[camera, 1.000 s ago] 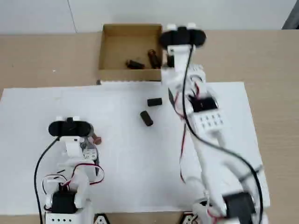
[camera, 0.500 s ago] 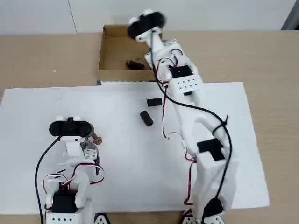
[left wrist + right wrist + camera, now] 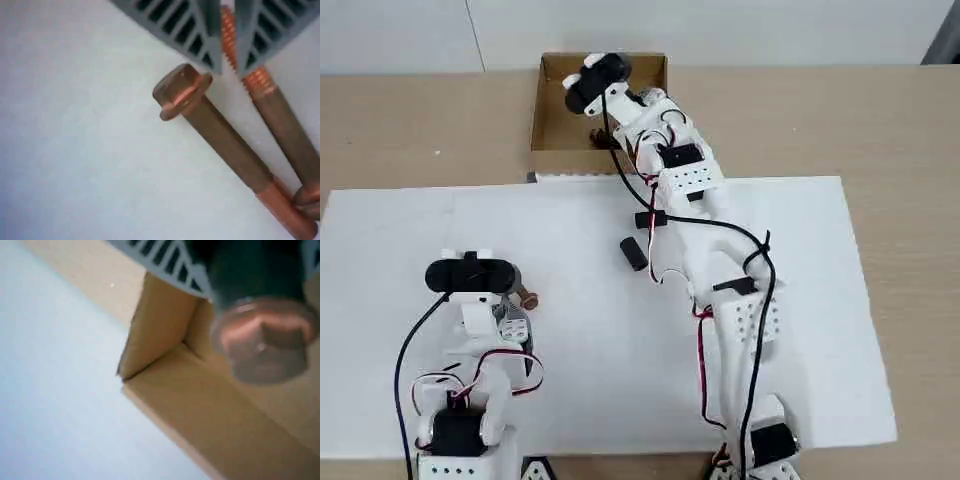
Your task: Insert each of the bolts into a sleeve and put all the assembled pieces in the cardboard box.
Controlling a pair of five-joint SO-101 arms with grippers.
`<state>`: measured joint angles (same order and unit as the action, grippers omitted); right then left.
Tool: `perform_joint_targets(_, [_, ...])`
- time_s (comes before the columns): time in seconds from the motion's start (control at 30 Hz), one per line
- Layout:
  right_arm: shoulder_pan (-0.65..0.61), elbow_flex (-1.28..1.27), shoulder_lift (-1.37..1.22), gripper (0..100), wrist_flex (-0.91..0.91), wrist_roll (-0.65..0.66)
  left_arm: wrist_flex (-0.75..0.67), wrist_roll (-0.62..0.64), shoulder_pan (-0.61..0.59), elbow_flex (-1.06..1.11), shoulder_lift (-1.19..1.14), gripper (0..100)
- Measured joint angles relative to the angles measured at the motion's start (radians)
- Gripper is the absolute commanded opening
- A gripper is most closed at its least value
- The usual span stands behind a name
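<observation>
Fingers [image 3: 192, 27] on the left gripper [image 3: 228, 52] were slightly open just above the threaded end of a bolt [image 3: 282, 125], low over the white sheet [image 3: 570, 380] toward its left edge. A second bolt [image 3: 220, 135] lay right beside it. The right gripper [image 3: 252, 275] had its fingers [image 3: 160, 260] closed around a sleeved bolt [image 3: 262, 342], hanging over the cardboard box [image 3: 560, 160] at the table's [image 3: 400, 120] far edge. A loose sleeve [image 3: 646, 218] and a second sleeve [image 3: 634, 252] sat on the sheet near its far edge.

A white sheet [image 3: 580, 380] covers the near half of a wooden table [image 3: 880, 120]. A pale wall [image 3: 770, 30] backs its far edge.
</observation>
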<state>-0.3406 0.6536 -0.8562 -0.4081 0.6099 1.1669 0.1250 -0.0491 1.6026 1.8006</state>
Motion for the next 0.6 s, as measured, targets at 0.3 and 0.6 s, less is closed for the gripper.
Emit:
perform_joint_targets(0.3, [0.002, 0.092, -0.034, 13.2, -0.035, 0.0, 0.0, 0.0, 0.0, 0.0, 0.0, 1])
perform_joint_targets(0.6, [0.0, 0.092, -0.035, 3.1, -0.035, -0.002, 0.0, 0.0, 0.0, 0.0, 0.0, 1])
